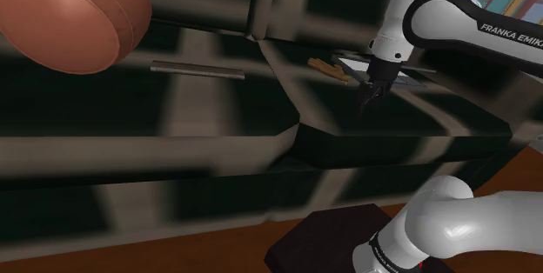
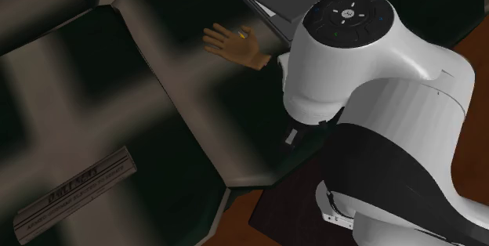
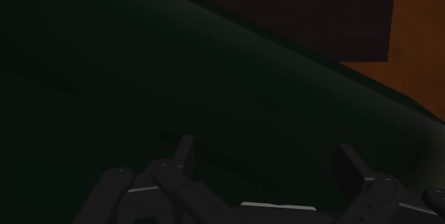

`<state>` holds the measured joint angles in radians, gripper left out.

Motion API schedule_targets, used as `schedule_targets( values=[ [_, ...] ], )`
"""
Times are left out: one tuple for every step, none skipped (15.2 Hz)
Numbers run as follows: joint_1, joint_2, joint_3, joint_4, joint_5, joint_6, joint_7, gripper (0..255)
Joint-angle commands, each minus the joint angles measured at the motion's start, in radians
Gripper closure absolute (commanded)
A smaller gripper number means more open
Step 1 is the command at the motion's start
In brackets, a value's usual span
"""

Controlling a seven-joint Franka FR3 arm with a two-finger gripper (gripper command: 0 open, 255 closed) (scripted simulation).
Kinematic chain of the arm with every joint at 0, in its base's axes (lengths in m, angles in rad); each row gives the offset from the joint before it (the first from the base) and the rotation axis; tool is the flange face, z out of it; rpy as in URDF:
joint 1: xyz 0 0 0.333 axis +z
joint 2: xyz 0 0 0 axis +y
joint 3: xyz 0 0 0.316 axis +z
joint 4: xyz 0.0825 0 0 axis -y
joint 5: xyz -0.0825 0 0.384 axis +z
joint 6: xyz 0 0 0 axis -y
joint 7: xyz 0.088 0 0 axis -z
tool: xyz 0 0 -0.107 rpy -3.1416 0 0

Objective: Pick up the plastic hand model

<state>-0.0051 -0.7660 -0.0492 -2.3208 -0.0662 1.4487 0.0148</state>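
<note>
Black fingers [image 3: 187, 160] stand apart with nothing between them, above a dark surface [image 3: 142, 65]. Toward the shoulder view's upper right, the tan hand model [image 1: 328, 68] lies just up-left of the gripper [image 1: 366, 103], untouched.

I log the hand model [image 2: 233, 43] as tan-brown and skin-toned, with small yellow, green and blue marks near the finger bases. It lies flat on the dark checked surface [image 2: 157, 72]. The fingers are spread and point toward the second exterior view's left. The wrist end runs right, ending just short of the white arm [image 2: 345, 56]. Palm up or down: cannot tell.
</note>
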Motion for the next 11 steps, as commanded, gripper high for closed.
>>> schedule_targets(
  values=[
    [0.000, 0.000, 0.000, 0.000, 0.000, 0.000, 0.000, 0],
    [-0.003, 0.037, -0.012, 0.032, -0.006, 0.006, -0.010, 0],
    [-0.006, 0.073, -0.023, 0.064, -0.011, 0.012, -0.019, 0],
    [-0.009, 0.110, -0.034, 0.098, -0.015, 0.016, -0.029, 0],
    [-0.012, 0.146, -0.045, 0.133, -0.018, 0.019, -0.039, 0],
    [-0.014, 0.183, -0.056, 0.169, -0.021, 0.021, -0.049, 0],
    [-0.016, 0.220, -0.067, 0.206, -0.023, 0.022, -0.059, 0],
    [-0.018, 0.256, -0.077, 0.244, -0.023, 0.022, -0.069, 0],
    [-0.020, 0.293, -0.088, 0.284, -0.024, 0.020, -0.080, 0],
    [-0.022, 0.330, -0.098, 0.325, -0.023, 0.018, -0.091, 0],
    [-0.024, 0.368, -0.109, 0.367, -0.021, 0.015, -0.102, 0]
  ],
)
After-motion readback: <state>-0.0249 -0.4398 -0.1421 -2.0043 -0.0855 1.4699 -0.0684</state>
